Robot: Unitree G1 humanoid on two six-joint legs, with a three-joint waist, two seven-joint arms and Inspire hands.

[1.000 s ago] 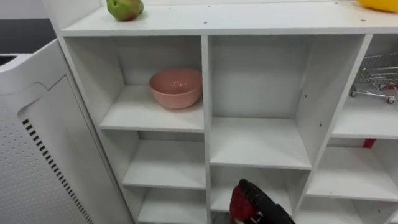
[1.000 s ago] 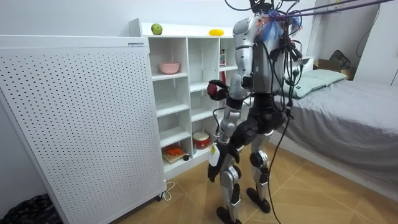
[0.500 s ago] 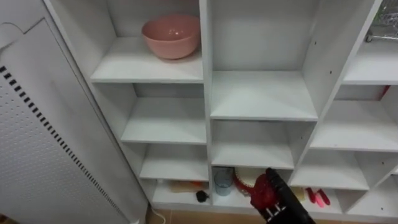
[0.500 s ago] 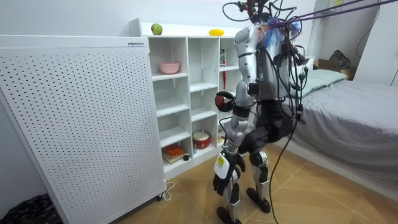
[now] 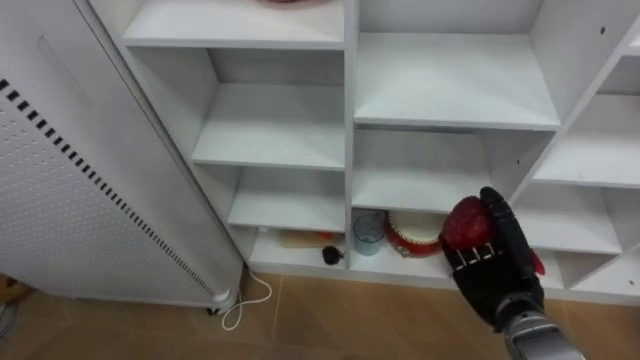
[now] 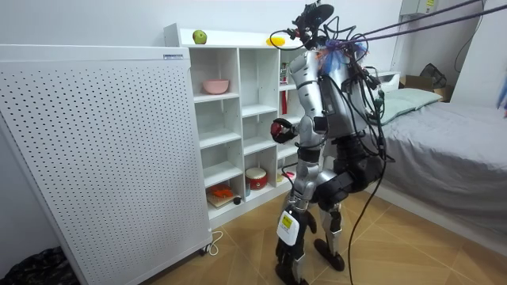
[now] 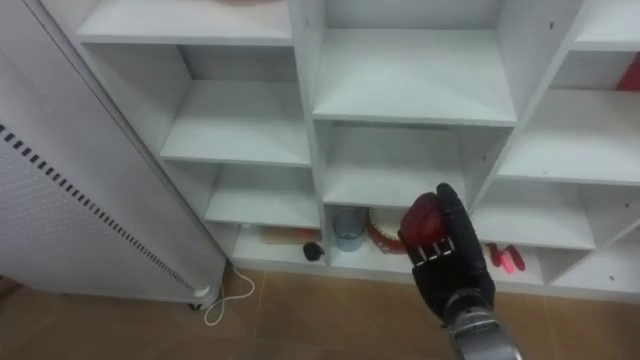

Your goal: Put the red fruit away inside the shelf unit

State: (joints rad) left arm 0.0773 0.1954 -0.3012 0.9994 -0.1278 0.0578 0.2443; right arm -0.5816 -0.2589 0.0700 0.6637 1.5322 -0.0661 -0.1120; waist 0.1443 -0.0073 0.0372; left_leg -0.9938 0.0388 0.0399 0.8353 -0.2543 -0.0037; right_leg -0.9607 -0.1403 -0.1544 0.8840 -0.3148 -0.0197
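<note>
We're looking down the front of the white closet (image 5: pixel 349 120), and there's the right hand (image 5: pixel 492 275), coming in from the lower right with its fingers curled round a red fruit (image 5: pixel 466 222). It's a firm hold, with the fruit sitting at the top of the palm. The fruit is out in front of the closet, not on any shelf, and from the head it lines up with the right edge of the middle column's lower compartments.

In the bottom compartment behind it we can see a blue-grey cup (image 5: pixel 367 230) just beside a round red drum (image 5: pixel 408 235).

From the room camera, the robot stands facing the closet between a white perforated panel (image 6: pixel 95 150) and a bed (image 6: pixel 444 150). The left hand (image 6: pixel 286 229) hangs low beside the leg, open. On the closet's top there's a green apple (image 6: pixel 199 36) near the left corner and a yellow fruit (image 6: pixel 275 40) further right, and a pink bowl (image 6: pixel 215 85) sits on the upper left shelf.
</note>
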